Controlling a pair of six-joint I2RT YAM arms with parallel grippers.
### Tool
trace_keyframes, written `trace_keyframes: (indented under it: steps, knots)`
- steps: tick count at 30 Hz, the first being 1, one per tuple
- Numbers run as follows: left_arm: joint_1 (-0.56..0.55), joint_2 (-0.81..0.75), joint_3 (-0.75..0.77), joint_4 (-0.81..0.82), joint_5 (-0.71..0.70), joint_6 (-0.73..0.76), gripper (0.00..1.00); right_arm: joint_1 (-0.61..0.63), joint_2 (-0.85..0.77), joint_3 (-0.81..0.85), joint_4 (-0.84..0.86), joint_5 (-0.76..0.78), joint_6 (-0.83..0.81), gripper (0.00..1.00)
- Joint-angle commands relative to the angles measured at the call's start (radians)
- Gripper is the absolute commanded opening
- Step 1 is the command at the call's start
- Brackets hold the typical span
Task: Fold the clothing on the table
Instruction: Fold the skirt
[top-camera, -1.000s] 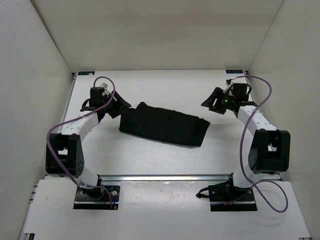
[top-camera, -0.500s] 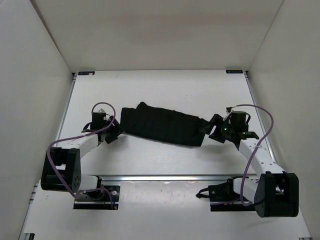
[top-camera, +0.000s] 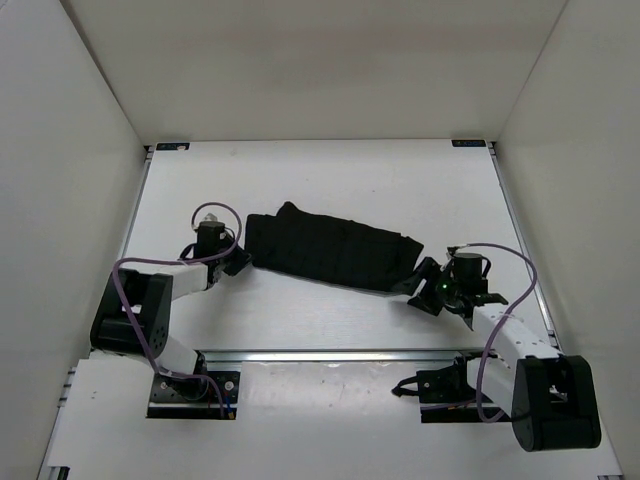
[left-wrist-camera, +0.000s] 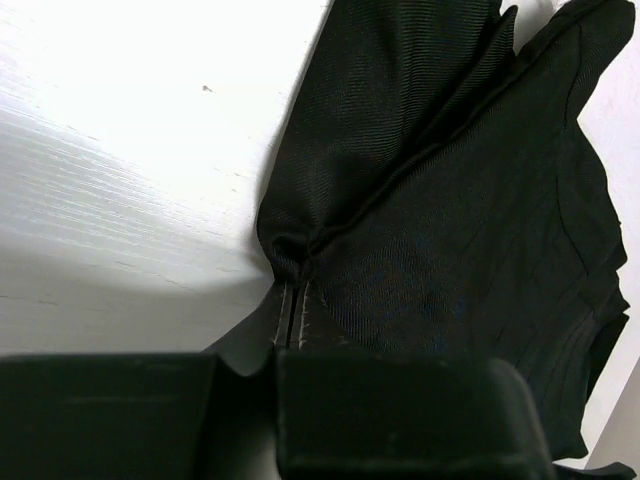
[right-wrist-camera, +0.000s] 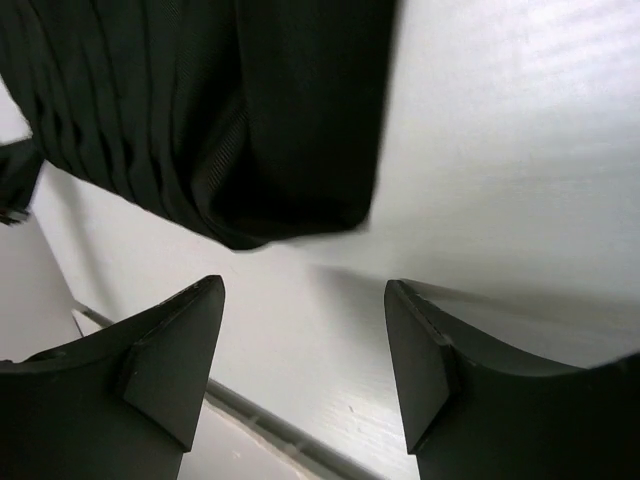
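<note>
Clothing (top-camera: 330, 252): black, pleated, bunched into a long band; lies mid-way across the table (top-camera: 330, 175), slanting from far left to near right.
Left gripper (left-wrist-camera: 290, 318): low at the surface, pinched tight on the band's left corner.
Right gripper (right-wrist-camera: 300, 350): jaws spread, nothing between them; the band's right corner lies just ahead.

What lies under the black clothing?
The clothing lies on the white table, which shows around it. Whatever is beneath it is covered. The left hand is shut on its corner.
</note>
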Motion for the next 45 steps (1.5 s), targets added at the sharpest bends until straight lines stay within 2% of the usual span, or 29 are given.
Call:
trace_keyframes:
  steps: [1,7,9,10,11,12,14,17,20,24,29,32,34,36,41,45]
  knots:
    - [-0.013,-0.005,-0.014,0.027,0.007,-0.014,0.0,-0.016,0.032,-0.029,0.193,-0.014,0.083,0.62]
    - [-0.019,-0.051,-0.048,0.019,0.002,-0.013,0.0,-0.018,0.167,-0.026,0.325,-0.041,0.131,0.63]
    - [-0.021,-0.061,-0.059,0.018,0.007,-0.008,0.0,-0.022,0.202,-0.052,0.386,-0.054,0.189,0.6]
    - [-0.021,-0.059,-0.065,0.016,0.01,-0.013,0.0,-0.026,0.215,-0.054,0.391,-0.062,0.197,0.42]
    - [-0.016,-0.066,-0.063,0.013,0.01,-0.01,0.0,-0.021,0.215,-0.058,0.399,-0.067,0.209,0.08]
    - [-0.022,-0.072,-0.068,0.006,0.01,-0.011,0.0,-0.036,0.207,-0.061,0.37,-0.073,0.226,0.0]
    - [-0.026,-0.083,-0.069,0.002,0.016,-0.011,0.0,-0.042,0.161,-0.069,0.33,-0.068,0.226,0.0]
    - [-0.041,-0.092,-0.065,-0.008,0.019,-0.008,0.0,-0.047,0.004,-0.084,0.208,0.004,0.193,0.0]
    - [-0.097,-0.098,-0.063,-0.021,0.016,-0.01,0.0,-0.136,-0.075,-0.045,0.089,0.021,0.102,0.0]
    - [-0.254,-0.1,-0.082,0.025,0.028,-0.083,0.0,-0.223,-0.049,0.134,-0.079,0.091,-0.104,0.0]
    - [-0.387,-0.037,-0.089,0.12,0.028,-0.172,0.0,-0.242,0.139,0.449,-0.294,0.119,-0.361,0.0]
    - [-0.386,0.033,-0.12,0.206,0.054,-0.201,0.0,-0.124,0.28,0.714,-0.458,0.131,-0.479,0.0]
    - [-0.375,0.053,-0.126,0.226,0.053,-0.215,0.0,-0.025,0.359,0.802,-0.485,0.145,-0.487,0.01]
    - [-0.372,0.06,-0.134,0.236,0.041,-0.217,0.0,0.124,0.383,0.852,-0.447,0.162,-0.449,0.0]
    - [-0.365,0.049,-0.14,0.243,0.028,-0.211,0.0,0.382,0.475,0.9,-0.321,0.185,-0.357,0.0]
    - [-0.362,0.04,-0.164,0.262,0.025,-0.215,0.0,0.516,0.575,0.899,-0.201,0.133,-0.285,0.0]
